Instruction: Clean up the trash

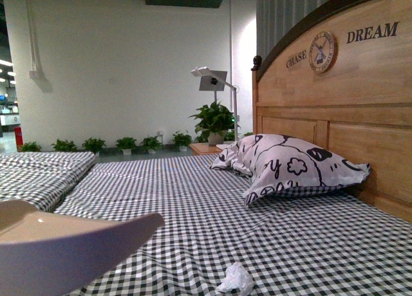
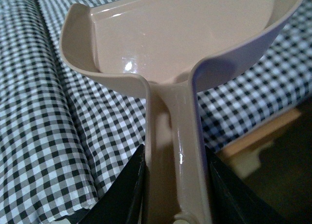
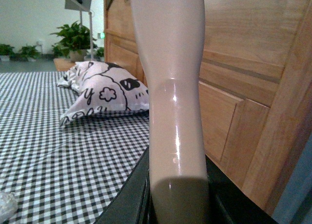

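While the left pincer (image 2: 175,185) clamped the pale pink plastic dustpan (image 2: 180,34) and the right pincer (image 3: 178,197) gripped a glossy pink handle (image 3: 170,87), the small whitish trash wad (image 1: 235,280) lay on the checked bed (image 1: 302,238).

Glossy plastic dustpan (image 2: 180,34), crumpled filmy trash (image 1: 235,280), wooden headboard (image 1: 360,83).

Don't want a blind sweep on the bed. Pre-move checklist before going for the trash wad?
1. Left hand grip on dustpan handle: ok, clamped on both sides.
2. Right hand grip on pale handle: ok. Its working end is out of view: cannot tell.
3. Trash located: ok, on the checked sheet, right of the dustpan.
4. Dustpan empty: ok, visible part holds nothing.
5. Pillow out of the way: ok, lies apart, by the headboard.
6. Dustpan lip touching sheet: cannot tell.
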Robot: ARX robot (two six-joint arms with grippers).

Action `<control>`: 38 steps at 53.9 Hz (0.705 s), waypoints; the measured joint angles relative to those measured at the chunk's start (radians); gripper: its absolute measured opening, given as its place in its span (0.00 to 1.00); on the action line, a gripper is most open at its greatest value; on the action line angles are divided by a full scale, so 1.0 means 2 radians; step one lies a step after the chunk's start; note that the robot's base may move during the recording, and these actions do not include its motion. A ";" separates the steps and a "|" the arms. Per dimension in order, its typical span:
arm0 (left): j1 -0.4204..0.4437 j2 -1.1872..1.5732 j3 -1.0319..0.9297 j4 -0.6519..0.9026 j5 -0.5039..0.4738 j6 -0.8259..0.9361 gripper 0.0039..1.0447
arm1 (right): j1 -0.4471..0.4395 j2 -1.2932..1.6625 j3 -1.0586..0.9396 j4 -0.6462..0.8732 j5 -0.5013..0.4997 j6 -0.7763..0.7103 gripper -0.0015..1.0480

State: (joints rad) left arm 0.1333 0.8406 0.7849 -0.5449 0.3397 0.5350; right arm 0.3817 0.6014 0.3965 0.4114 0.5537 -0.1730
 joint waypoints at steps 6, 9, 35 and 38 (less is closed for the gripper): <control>-0.018 0.036 0.000 0.016 0.011 0.103 0.27 | 0.000 0.000 0.000 0.000 0.000 0.000 0.19; -0.027 0.051 0.000 0.027 0.011 0.132 0.27 | 0.000 0.000 0.000 0.000 0.000 0.000 0.19; -0.059 0.163 -0.027 0.201 0.019 0.219 0.27 | 0.000 0.000 0.000 0.000 0.000 0.000 0.19; -0.064 0.171 -0.027 0.212 0.031 0.219 0.27 | 0.000 0.000 0.000 0.000 0.000 0.000 0.19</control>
State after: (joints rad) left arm 0.0063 1.1816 0.7303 -0.1211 0.4007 0.9726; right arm 0.3817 0.6014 0.3965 0.4114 0.5537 -0.1730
